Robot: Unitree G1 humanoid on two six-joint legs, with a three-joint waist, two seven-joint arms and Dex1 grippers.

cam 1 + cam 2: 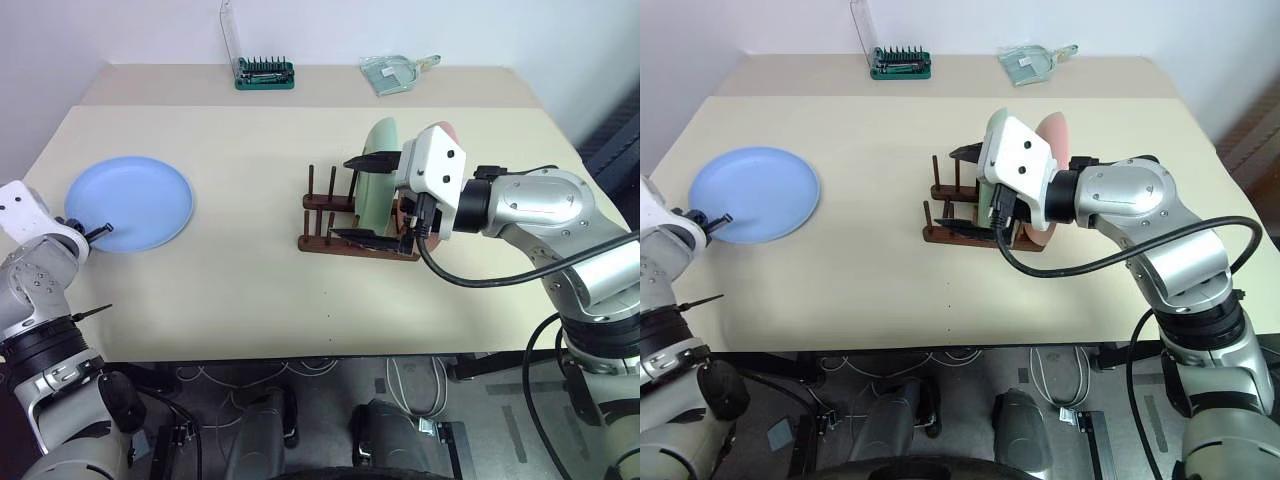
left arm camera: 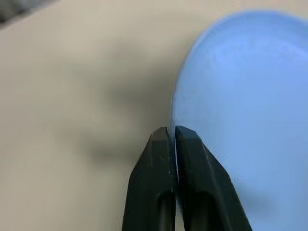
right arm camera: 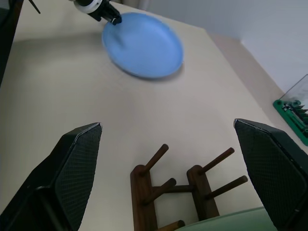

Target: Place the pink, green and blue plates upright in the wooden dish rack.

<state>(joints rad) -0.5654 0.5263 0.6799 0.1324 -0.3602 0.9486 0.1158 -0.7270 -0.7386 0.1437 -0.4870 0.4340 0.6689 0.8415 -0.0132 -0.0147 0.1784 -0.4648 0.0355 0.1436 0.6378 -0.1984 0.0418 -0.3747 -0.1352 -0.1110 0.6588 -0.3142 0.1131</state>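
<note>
The blue plate lies flat at the table's left side. My left gripper is shut on its near rim, and in the left wrist view the rim runs in between the closed fingertips. The wooden dish rack stands mid-table. The green plate stands upright in it, with the pink plate upright just to its right. My right gripper hangs wide open over the rack's empty pegs, with the green plate's edge near the base of its fingers.
A green screwdriver-bit holder with a raised clear lid stands at the table's far edge. A small clear packet lies to its right. Bare tabletop stretches between the blue plate and the rack.
</note>
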